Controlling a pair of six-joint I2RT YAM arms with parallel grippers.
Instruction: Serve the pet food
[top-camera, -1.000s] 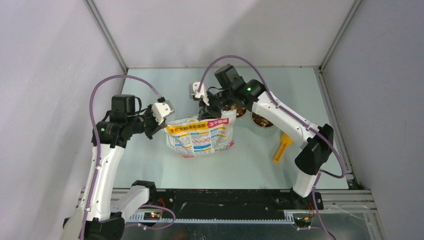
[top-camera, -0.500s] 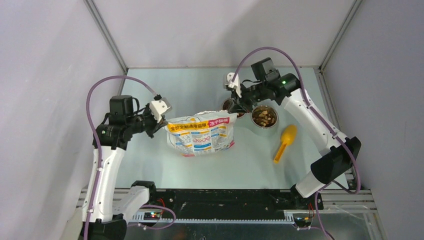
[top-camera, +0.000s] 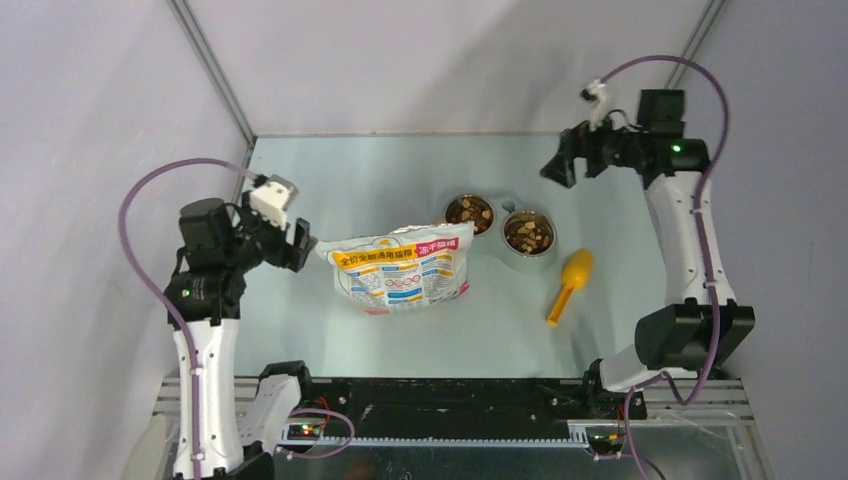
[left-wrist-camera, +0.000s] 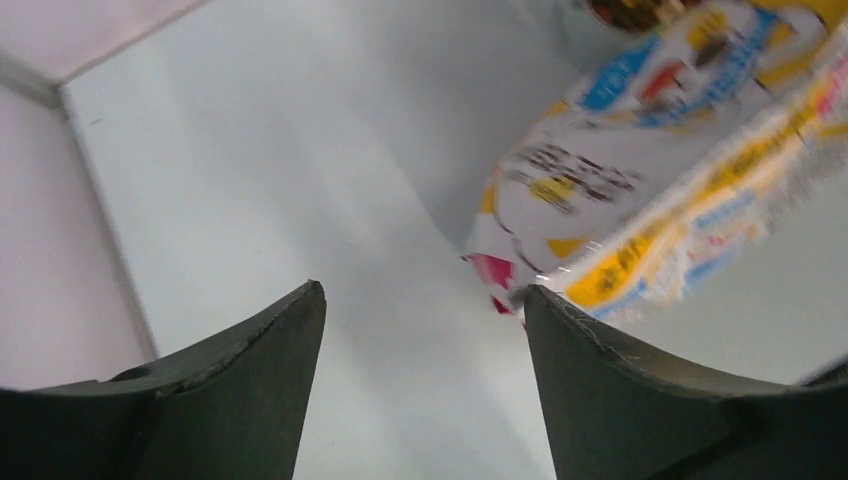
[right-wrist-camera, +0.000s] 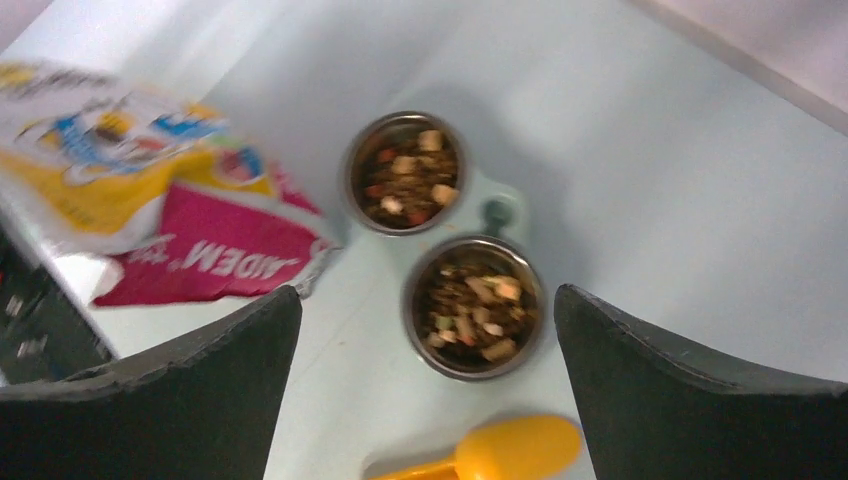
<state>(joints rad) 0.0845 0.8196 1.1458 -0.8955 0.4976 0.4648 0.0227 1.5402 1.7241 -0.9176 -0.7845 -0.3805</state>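
Brown kibble, the pet food, fills both steel bowls at centre right of the overhead view, so serving looks done. The yellow scoop lies below them and the foil bag to their left. The left gripper hovers beside the bag. The right gripper hangs at upper right, well apart from the food.

Left wrist view: jaws spread, nothing held, bag at upper right.

Right wrist view: jaws spread and empty, both filled bowls mid-frame beneath them.
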